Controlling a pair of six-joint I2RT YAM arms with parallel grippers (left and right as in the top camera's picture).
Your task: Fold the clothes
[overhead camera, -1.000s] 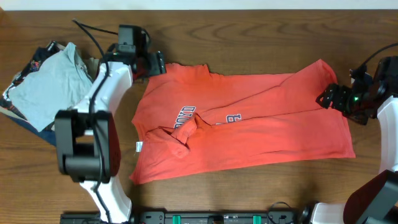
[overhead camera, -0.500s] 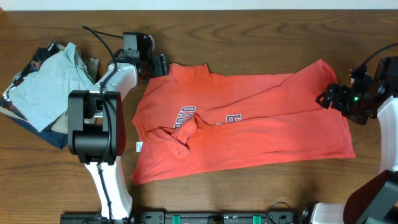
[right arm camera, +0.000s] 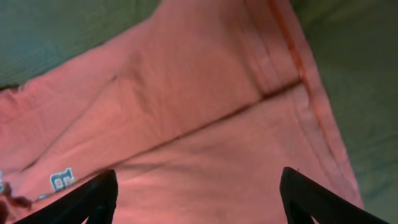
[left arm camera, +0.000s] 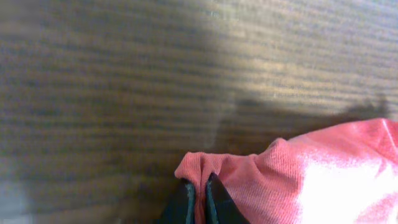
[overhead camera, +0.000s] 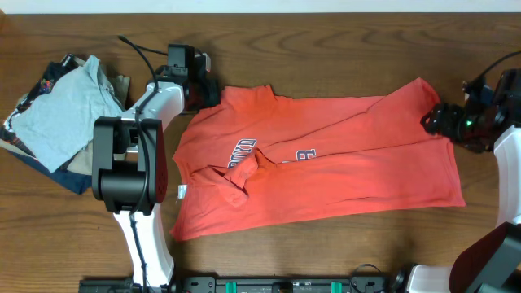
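The clothes are a red-orange T-shirt point(overhead camera: 326, 163) with white lettering, spread flat across the middle of the table, with a rumpled fold near its left side. My left gripper point(overhead camera: 210, 91) is at the shirt's far left corner. In the left wrist view it point(left arm camera: 200, 190) is shut on a pinched ridge of the red cloth point(left arm camera: 311, 174). My right gripper point(overhead camera: 435, 120) hovers at the shirt's far right corner. Its jaws point(right arm camera: 199, 199) stand wide apart above the red cloth point(right arm camera: 205, 112), with nothing between them.
A pile of light grey, tan and dark navy garments point(overhead camera: 57, 114) lies at the table's left edge, next to the left arm. A black cable point(overhead camera: 138, 53) trails behind the left wrist. Bare wooden table point(overhead camera: 342, 236) borders the shirt in front and behind.
My left gripper has slid a little to the right onto the shirt's corner and shut on the cloth. The right gripper has shifted slightly up and to the right, still open.
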